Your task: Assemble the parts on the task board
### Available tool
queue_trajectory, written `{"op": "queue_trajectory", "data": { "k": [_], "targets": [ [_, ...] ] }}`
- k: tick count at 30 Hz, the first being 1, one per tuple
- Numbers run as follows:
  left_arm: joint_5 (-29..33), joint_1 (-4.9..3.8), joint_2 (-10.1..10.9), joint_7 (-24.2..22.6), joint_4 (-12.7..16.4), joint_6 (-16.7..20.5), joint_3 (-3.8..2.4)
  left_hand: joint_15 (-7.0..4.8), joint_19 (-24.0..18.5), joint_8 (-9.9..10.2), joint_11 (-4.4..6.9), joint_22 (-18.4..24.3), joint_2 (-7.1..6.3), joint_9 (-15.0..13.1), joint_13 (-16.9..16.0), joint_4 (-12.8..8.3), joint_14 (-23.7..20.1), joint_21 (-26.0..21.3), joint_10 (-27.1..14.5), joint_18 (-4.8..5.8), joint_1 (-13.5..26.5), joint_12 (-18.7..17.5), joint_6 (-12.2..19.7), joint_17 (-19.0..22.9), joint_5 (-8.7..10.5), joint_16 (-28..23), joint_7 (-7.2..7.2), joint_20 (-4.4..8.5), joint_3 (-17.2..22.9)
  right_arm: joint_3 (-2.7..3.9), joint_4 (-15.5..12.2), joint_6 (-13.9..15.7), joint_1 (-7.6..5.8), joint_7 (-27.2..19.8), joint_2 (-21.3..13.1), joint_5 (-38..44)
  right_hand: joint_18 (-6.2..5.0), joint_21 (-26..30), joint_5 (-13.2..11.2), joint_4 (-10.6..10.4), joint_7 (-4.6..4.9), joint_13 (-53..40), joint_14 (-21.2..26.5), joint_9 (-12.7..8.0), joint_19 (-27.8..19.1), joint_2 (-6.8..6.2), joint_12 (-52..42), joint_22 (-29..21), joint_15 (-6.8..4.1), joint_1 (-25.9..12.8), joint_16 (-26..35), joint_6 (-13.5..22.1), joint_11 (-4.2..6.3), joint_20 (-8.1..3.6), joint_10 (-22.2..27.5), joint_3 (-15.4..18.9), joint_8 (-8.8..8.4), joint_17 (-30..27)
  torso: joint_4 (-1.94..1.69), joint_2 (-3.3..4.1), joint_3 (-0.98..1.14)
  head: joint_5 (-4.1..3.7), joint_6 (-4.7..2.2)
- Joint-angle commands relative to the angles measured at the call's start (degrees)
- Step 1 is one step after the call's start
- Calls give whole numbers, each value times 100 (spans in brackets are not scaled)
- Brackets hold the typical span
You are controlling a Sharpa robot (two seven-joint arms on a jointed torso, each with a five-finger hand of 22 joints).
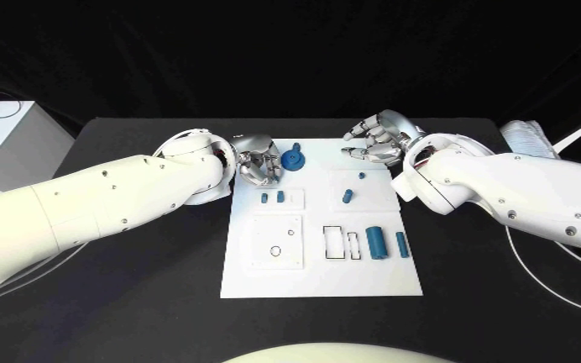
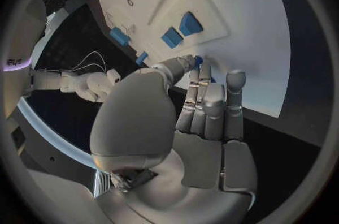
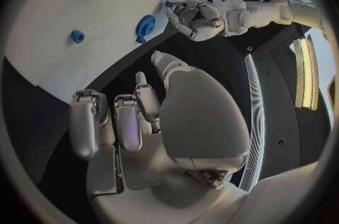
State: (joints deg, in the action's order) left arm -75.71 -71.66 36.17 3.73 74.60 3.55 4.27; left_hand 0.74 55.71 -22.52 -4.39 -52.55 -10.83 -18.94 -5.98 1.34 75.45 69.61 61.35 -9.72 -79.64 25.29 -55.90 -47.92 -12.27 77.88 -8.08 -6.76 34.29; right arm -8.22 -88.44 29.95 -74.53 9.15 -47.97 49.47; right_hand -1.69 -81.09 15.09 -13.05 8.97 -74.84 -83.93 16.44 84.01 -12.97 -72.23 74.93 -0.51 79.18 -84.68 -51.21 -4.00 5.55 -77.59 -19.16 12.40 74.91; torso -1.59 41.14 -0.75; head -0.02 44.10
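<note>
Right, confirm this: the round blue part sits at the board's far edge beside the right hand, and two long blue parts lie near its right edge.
Wrong hand. In the head view, the round blue part sits beside the left hand, not the right hand. The two long blue parts do lie near the task board's right edge.

I can't tell whether my left hand (image 1: 257, 164) actually touches the round blue part (image 1: 295, 160); its fingers (image 2: 200, 78) cover the contact. My right hand (image 1: 378, 140) hides the task board (image 1: 321, 283) corner beneath it.

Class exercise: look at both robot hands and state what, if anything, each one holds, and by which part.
The left hand pinches a small blue part at its fingertips; which part of it cannot be told. The right hand holds nothing, fingers curled.
</note>
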Motion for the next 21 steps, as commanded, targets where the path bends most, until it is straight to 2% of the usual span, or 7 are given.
{"op": "queue_trajectory", "data": {
  "k": [1, 10, 16, 18, 21],
  "targets": [
    [-96, 16, -5, 96, 5, -197, 11, -11, 48, 9, 2, 2, -9, -3, 5, -27, -30, 3, 30, 84, 21, -30, -29, 15, -11, -2, 13, -2, -22, 1, -5, -8, 0, -62, 1, 58, -58, 24, 17, -3, 7, 9, -366, 3, 151, 8, 10, 918, 20, -42, 28, 35, -1, 11, 25, -45, 18, 586, 4, -3, 2, 3, 2],
    [-101, 18, -1, 89, 10, -159, 11, -21, 57, 4, 15, -5, 11, -12, -5, -45, -17, 6, 76, 85, 4, -34, -67, -13, -8, 13, 23, 2, -25, 1, -2, -4, 0, -67, 3, 62, -58, 24, 17, -3, 7, 9, -366, 3, 151, 8, 10, 918, 20, -42, 28, 35, -1, 11, 25, -45, 18, 586, -6, 2, 1, -1, -1],
    [-78, 21, -22, 100, -16, -168, 13, -20, 27, 29, 8, 28, -2, -7, -3, -58, -28, -13, 62, 77, 5, -62, -47, 3, -7, 9, 17, 4, -33, 1, 4, -1, 1, -73, 6, 62, -62, 44, 17, 0, 7, 25, -363, 3, 143, 3, 26, 907, 20, -41, 36, 40, -2, 10, 38, -53, 23, 576, 4, 3, 3, 4, 5],
    [-65, 25, -25, 105, -22, -179, 14, 41, -81, 179, -71, 128, -106, 44, 33, -89, -115, -83, -104, 65, 35, -209, 142, 129, -7, -30, -50, -18, -53, 1, 4, -2, 1, -72, 5, 62, -62, 44, 17, 0, 7, 25, -363, 3, 143, 3, 26, 907, 20, -41, 36, 40, -2, 10, 38, -53, 23, 576, 5, 5, 2, 0, 6],
    [-49, 31, -29, 103, -30, -182, 15, 66, -115, 224, -97, 156, -143, 57, 40, -98, -143, -107, -145, 61, 53, -252, 184, 159, -4, -31, -69, -40, -66, 1, 4, -4, 1, -70, 3, 62, -62, 44, 17, 0, 7, 25, -363, 3, 143, 3, 26, 907, 20, -41, 36, 40, -2, 10, 38, -53, 23, 576, 0, 4, 1, -6, 5]
  ]
}}
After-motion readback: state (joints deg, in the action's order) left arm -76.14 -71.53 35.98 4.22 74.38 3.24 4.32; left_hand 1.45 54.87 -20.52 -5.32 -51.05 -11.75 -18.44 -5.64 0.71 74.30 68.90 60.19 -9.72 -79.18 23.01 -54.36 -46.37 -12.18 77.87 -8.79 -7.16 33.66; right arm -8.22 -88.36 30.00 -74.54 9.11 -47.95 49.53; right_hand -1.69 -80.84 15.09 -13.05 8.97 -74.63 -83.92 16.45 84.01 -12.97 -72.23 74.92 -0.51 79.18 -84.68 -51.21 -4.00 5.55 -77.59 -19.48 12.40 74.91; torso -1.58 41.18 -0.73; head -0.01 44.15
